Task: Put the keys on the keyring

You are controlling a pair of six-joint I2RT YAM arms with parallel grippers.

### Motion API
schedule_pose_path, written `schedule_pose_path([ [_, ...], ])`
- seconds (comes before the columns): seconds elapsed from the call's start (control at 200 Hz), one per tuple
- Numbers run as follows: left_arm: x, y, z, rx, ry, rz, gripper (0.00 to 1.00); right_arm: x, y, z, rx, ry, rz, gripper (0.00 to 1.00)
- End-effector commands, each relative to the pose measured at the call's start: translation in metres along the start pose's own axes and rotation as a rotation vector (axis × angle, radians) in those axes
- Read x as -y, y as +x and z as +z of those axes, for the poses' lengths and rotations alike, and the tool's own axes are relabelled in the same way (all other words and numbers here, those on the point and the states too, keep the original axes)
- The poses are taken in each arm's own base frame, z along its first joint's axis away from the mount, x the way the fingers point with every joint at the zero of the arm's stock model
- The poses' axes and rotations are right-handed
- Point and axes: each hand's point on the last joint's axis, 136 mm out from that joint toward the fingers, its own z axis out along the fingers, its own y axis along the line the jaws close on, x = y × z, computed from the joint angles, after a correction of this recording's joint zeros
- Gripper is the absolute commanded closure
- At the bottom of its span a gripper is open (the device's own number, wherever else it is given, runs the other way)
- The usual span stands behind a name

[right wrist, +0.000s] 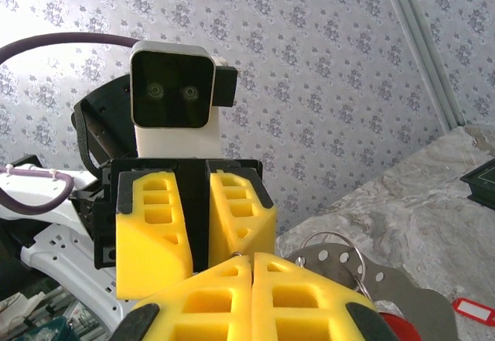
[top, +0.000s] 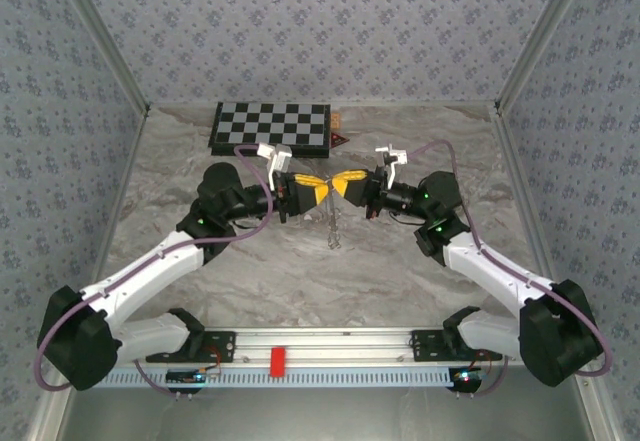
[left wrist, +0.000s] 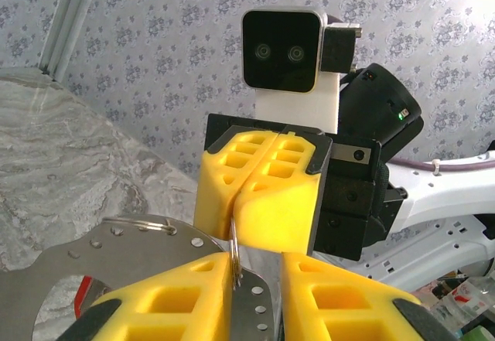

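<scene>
My left gripper (left wrist: pixel 257 259) stands slightly parted and grips nothing. The keyring (left wrist: pixel 235 265) passes edge-on through that gap, against one finger. Just beyond, my right gripper (left wrist: pixel 234 229) is clamped on the ring's far side. Several wire rings, and a holed metal plate, red tags low beside it.

Lab test booth: wallpapered panels (top: pixel 300 21), aluminium frame (top: pixel 533 41), checkerboard (top: pixel 270 127).

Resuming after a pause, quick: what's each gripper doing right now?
Left gripper: open, thin silvery wire keyring between its fingers.
Right gripper: shut on the keyring.
</scene>
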Motion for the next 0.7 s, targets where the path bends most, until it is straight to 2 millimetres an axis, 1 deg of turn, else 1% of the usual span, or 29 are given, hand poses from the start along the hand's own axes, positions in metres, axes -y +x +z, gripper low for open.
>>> schedule_pose_path([
  [0.0, 0.0164, -0.012, 0.0039, 0.035, 0.063, 0.039, 0.8, 0.0016, -0.0063, -0.0013, 0.042, 0.005, -0.006, 1.0],
  [0.21, 0.0179, -0.0134, 0.0064, 0.039, 0.076, 0.036, 0.82, 0.0013, -0.0052, -0.0011, 0.042, 0.002, -0.006, 1.0],
  [0.27, 0.0175, -0.0143, 0.0064, 0.043, 0.073, 0.035, 0.87, 0.0016, -0.0041, -0.0011, 0.039, 0.003, -0.006, 1.0],
  [0.36, 0.0174, -0.0152, 0.0061, 0.045, 0.07, 0.035, 1.0, 0.0007, -0.0034, -0.0008, 0.037, 0.0, -0.007, 1.0],
  [0.585, 0.014, -0.0127, 0.0064, 0.034, 0.051, 0.038, 1.0, 0.0009, -0.0027, -0.002, 0.033, 0.008, -0.013, 1.0],
  [0.595, 0.0139, -0.0125, 0.0063, 0.033, 0.049, 0.04, 1.0, 0.0008, -0.0028, -0.0019, 0.033, 0.01, -0.014, 0.99],
  [0.635, 0.0125, -0.0117, 0.0061, 0.029, 0.038, 0.043, 1.0, 0.0027, -0.0022, -0.003, 0.03, 0.026, -0.016, 0.87],
  [0.66, 0.0112, -0.0121, 0.0053, 0.031, 0.028, 0.046, 1.0, 0.003, -0.0025, -0.0041, 0.03, 0.036, -0.019, 0.82],
  [0.695, 0.01, -0.0113, 0.0044, 0.029, 0.017, 0.054, 1.0, 0.0038, -0.0028, -0.0061, 0.031, 0.053, -0.031, 0.79],
])
